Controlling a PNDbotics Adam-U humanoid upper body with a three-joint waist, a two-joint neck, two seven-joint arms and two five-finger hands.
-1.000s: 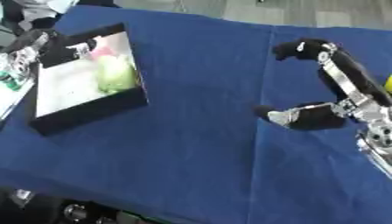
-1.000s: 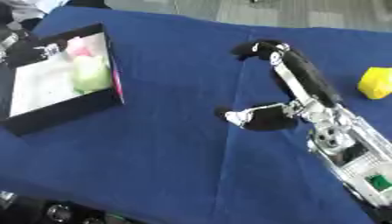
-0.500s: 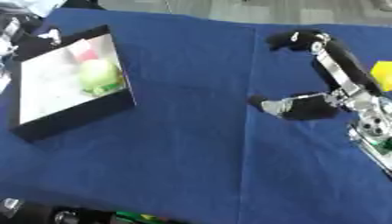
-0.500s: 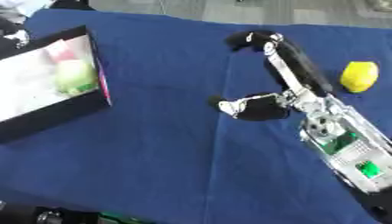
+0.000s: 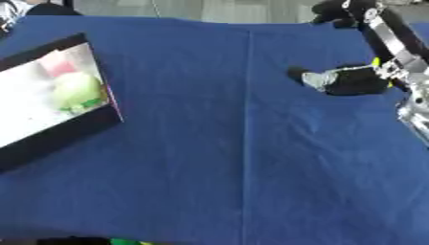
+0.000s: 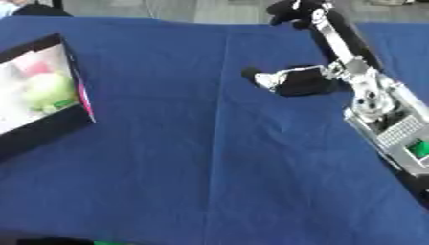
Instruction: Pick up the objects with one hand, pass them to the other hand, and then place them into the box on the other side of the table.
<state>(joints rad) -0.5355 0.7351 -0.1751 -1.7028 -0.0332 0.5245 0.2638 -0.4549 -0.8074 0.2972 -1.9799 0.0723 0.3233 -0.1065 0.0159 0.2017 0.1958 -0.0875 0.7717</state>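
Meanwhile, in the left eye view, the whole picture had shifted against the earlier ones, so the head had tilted; but the right hand [image 5: 352, 80] had also travelled toward the far right edge of the desk [image 5: 251, 158], where a sliver of yellow [image 5: 376, 62] showed just behind its wrist, most likely the yellow object that lay in plain sight there a second before. Its fingers [image 5: 339, 8] were spread apart and held nothing, the thumb stretched out high over the blue cloth. I judged this to be a reach for the next pick-up, with grasp, hand-over and placing all yet to come. One box [image 5: 59, 122] stood at the left edge, black-walled with a white floor, and it held one green round object [image 5: 77, 90] and one pink object [image 5: 59, 63] just behind it, touching or nearly so. In the right eye view the same right hand [image 6: 298, 81] showed with its long forearm and a green-lit panel [image 6: 417, 149]; the yellow thing was hidden, presumably behind the arm. The box [image 6: 50, 127] again held one green piece [image 6: 46, 91] and one pink [image 6: 33, 68]. Two hands were counted; part of the left hand appeared at the top left corner of the left eye view.
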